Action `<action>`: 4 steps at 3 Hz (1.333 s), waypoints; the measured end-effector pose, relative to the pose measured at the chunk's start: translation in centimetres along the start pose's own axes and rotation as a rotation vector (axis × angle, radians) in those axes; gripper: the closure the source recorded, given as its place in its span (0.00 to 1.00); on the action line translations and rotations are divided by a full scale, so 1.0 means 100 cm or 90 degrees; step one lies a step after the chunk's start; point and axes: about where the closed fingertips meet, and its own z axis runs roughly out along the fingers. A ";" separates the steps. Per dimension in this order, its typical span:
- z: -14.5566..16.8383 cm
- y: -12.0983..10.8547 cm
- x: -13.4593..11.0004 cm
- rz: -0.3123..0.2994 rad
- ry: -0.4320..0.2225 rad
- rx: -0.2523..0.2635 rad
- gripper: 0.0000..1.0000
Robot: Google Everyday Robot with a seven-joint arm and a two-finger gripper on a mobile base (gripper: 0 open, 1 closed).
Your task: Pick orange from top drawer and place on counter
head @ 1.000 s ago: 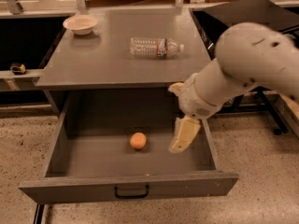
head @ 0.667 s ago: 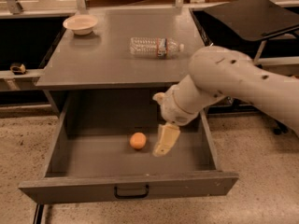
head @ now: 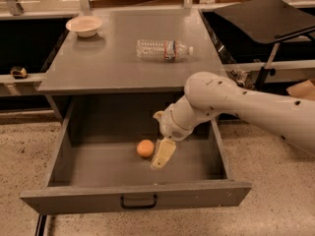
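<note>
The hand (head: 162,155) is now found low inside the top drawer (head: 135,196), just to the right of the orange (head: 145,148). A second ago it is shown at the drawer's right side, well apart from the fruit, so a leftward sweep across the drawer is indicated. The orange is seen unmoved on the drawer floor, near the middle. Whether it is already touched cannot be told, but the hand is open. The approach is judged nearly complete, while the grasp, the lift and the placing are yet to be done.

On the desk (head: 113,70) a plastic bottle (head: 164,48) is laid on its side toward the right, and a bowl (head: 84,25) is set at the far left corner; the bare stretch nearer the front is judged suitable for the fruit. The rear of the drawer is overhung by the desk's front edge, but the orange is unlikely to need bringing forward before it is raised. The drawer's right half is crowded by the arm (head: 236,100).
</note>
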 end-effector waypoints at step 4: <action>0.094 -0.025 0.014 0.041 -0.011 -0.009 0.39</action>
